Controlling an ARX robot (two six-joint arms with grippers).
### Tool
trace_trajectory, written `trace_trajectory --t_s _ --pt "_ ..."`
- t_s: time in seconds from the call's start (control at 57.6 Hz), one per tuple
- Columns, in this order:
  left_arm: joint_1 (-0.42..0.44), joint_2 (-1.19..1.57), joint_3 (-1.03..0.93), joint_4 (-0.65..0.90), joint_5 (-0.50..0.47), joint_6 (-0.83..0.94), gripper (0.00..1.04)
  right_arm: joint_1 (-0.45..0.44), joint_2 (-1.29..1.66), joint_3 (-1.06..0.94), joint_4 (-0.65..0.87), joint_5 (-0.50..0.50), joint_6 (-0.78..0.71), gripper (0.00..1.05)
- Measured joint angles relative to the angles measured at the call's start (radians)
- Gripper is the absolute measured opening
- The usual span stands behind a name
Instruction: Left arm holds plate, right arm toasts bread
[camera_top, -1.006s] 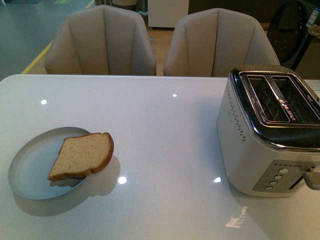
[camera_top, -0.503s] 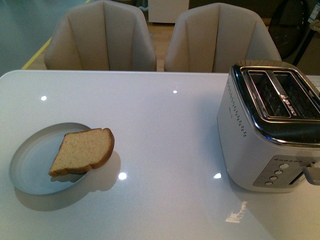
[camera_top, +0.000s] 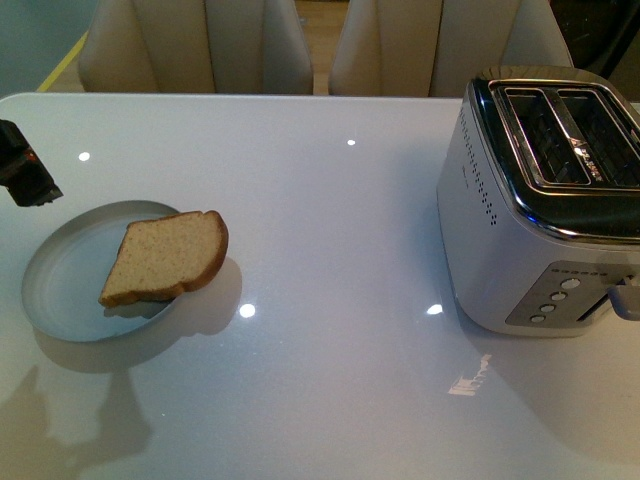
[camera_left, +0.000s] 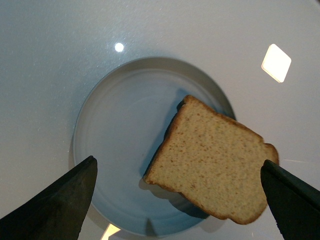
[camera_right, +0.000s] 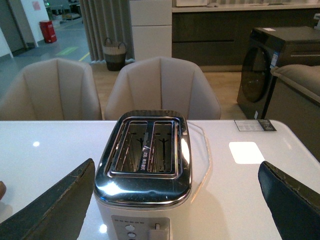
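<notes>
A slice of brown bread (camera_top: 165, 258) lies on the pale blue-grey plate (camera_top: 55, 290) at the table's left, its rounded top hanging over the plate's right rim. A black part of my left arm (camera_top: 25, 165) shows at the left edge, just beyond the plate. In the left wrist view my left gripper (camera_left: 178, 161) hangs open above the plate (camera_left: 115, 125) and the bread (camera_left: 215, 165), touching neither. My right gripper (camera_right: 176, 164) is open on the near side of the toaster (camera_right: 145, 185), back from it, whose two slots are empty. The toaster (camera_top: 500, 230) stands at the table's right.
Two beige chairs (camera_top: 190, 45) stand behind the white glossy table (camera_top: 330, 380). The toaster's lever (camera_top: 625, 300) sticks out at the right edge. A small card (camera_right: 255, 125) lies on the table beyond the toaster, and a dark appliance (camera_right: 280, 65) stands further back.
The front view has tilted downward, so plate, bread and toaster sit higher in the picture. A black part of my left arm has come into view at the left edge by the plate.
</notes>
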Motion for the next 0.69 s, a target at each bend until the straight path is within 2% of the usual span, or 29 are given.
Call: trace_trajectory --t_s 0.399,0.694 --pt "0.014 0.306 0.163 -0.040 -0.092 -0.234 0.97 0.000 0.000 0.000 0.000 0.000 0.000 0.96" --pt "0.011 0.433 0.227 -0.043 -0.151 -0.261 0.97 0.000 0.000 0.000 0.000 0.000 0.000 0.96"
